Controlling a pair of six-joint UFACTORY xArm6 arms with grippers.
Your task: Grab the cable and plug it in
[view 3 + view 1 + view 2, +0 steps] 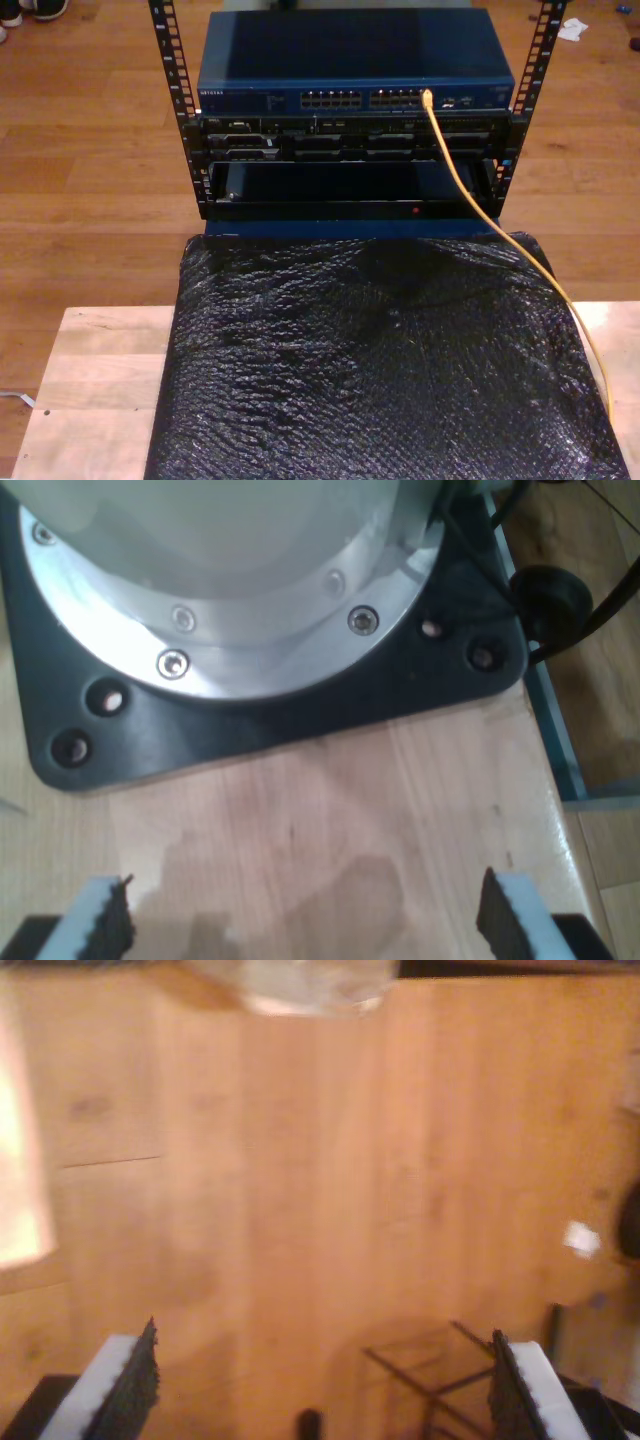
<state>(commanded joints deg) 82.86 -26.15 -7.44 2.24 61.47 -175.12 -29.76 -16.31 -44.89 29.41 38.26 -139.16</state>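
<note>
The yellow-orange cable has one end sitting in a port of the blue network switch in the exterior view. From there it runs down over the black bubble-wrap cover toward the exterior view's right edge. My first gripper is open over bare wooden tabletop, with nothing between its fingers. It faces a round silver arm base on a black mounting plate. My second gripper is also open and empty, hovering above a blurred wooden floor.
The switch sits in a black rack with other units below it. A light wooden table lies under the bubble wrap. A thin dark frame outline and a white scrap show below my second gripper.
</note>
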